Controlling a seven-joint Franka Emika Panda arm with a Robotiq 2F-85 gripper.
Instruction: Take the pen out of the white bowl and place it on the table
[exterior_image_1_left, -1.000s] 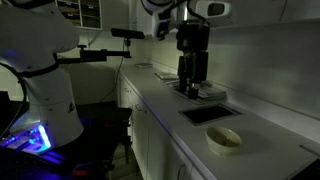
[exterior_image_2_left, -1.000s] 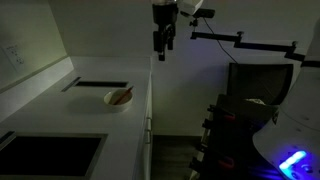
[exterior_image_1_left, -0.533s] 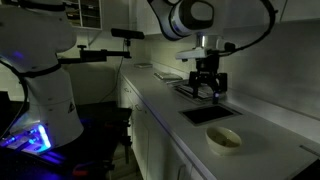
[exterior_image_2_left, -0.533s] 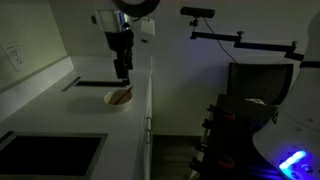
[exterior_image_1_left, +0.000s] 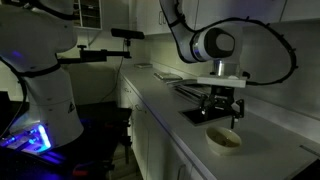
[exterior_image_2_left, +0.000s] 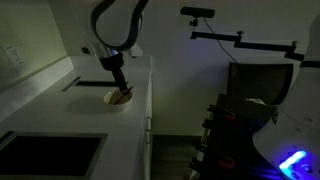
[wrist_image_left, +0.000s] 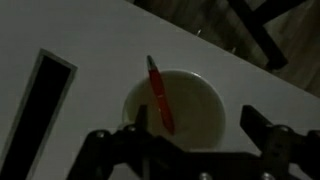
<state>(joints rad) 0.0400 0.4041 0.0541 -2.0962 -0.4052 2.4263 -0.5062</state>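
The jaws hang spread wide above the white bowl (wrist_image_left: 203, 82), the red pen (wrist_image_left: 160, 97) lying inside.

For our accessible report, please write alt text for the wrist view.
A red pen lies slanted in a white bowl on a white table. Open dark fingers flank the bowl from below; a dark tray sits at the left edge.

Both exterior views look along the surface (exterior_image_1_left: 165, 108) from opposite ends, sharing the bowl (exterior_image_1_left: 223, 139); the wrist view looks down on it closely.
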